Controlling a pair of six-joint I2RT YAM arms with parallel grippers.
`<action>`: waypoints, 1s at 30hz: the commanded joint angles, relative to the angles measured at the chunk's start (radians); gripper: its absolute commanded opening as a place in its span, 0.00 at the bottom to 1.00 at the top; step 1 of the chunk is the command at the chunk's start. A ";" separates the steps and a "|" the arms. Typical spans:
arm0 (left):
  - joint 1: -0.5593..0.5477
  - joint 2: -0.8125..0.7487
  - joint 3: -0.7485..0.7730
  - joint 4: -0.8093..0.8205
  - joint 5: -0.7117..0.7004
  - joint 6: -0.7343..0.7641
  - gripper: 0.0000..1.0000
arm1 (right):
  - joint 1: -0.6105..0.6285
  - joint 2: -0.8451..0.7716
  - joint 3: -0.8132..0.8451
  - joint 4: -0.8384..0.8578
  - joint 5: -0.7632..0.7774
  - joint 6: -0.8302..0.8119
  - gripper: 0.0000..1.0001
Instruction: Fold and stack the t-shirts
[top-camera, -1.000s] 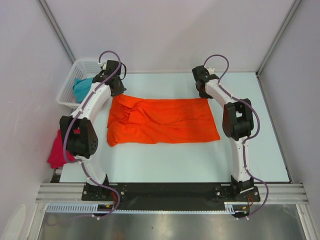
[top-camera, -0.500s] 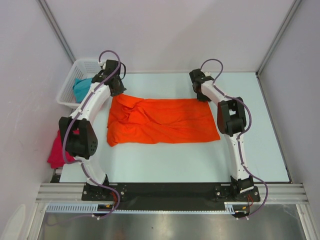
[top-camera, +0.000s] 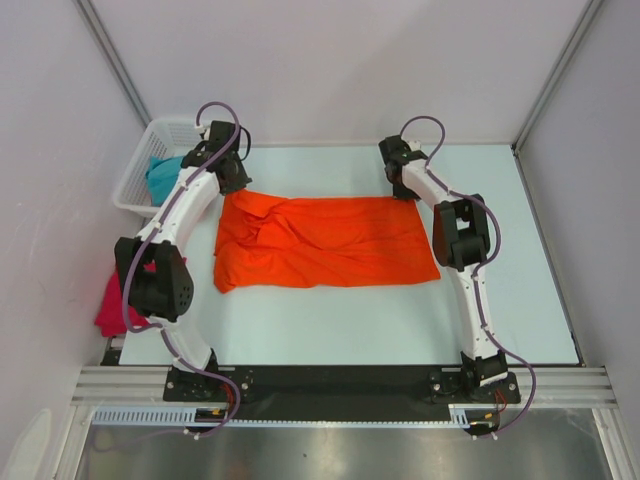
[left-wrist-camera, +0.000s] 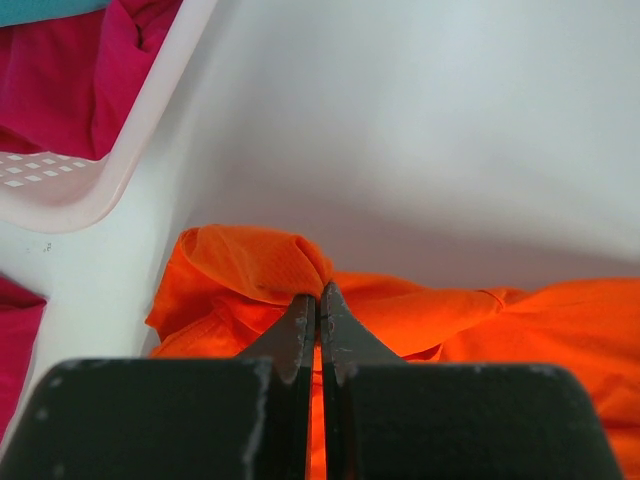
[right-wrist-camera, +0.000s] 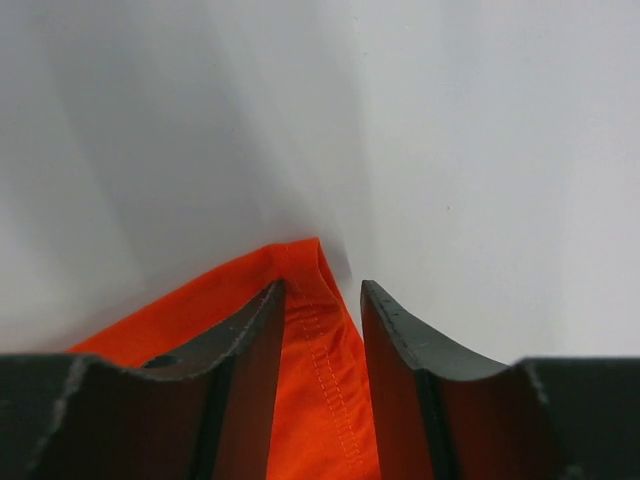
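The orange t-shirt (top-camera: 325, 240) lies across the middle of the table, rumpled at its left end. My left gripper (top-camera: 232, 186) is at its far left corner, shut on a raised fold of the orange cloth (left-wrist-camera: 245, 262), with the tips (left-wrist-camera: 318, 294) pinching it. My right gripper (top-camera: 408, 190) is at the far right corner. It is open (right-wrist-camera: 322, 290), with its jaws either side of the hemmed corner (right-wrist-camera: 322, 400). A teal t-shirt (top-camera: 163, 175) lies in the basket. A pink t-shirt (top-camera: 112, 300) lies at the table's left edge, and more pink cloth (left-wrist-camera: 60, 80) shows inside the basket.
The white lattice basket (top-camera: 150, 145) stands at the far left corner, close beside my left gripper, and its rim (left-wrist-camera: 110, 170) shows in the left wrist view. Grey walls close in the back and both sides. The black base rail runs along the near edge.
My right arm has swung slightly left and its gripper has settled over the shirt's far right corner. The left arm and the shirt have hardly moved.
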 joint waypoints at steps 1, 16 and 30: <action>-0.004 -0.048 0.004 0.009 -0.001 0.015 0.00 | -0.011 0.039 0.022 0.022 -0.053 -0.012 0.39; -0.006 -0.044 0.018 0.009 0.007 0.015 0.00 | -0.015 -0.082 -0.131 0.108 -0.078 0.007 0.00; -0.004 -0.120 0.012 -0.005 -0.019 0.017 0.00 | 0.027 -0.329 -0.292 0.168 0.072 0.004 0.00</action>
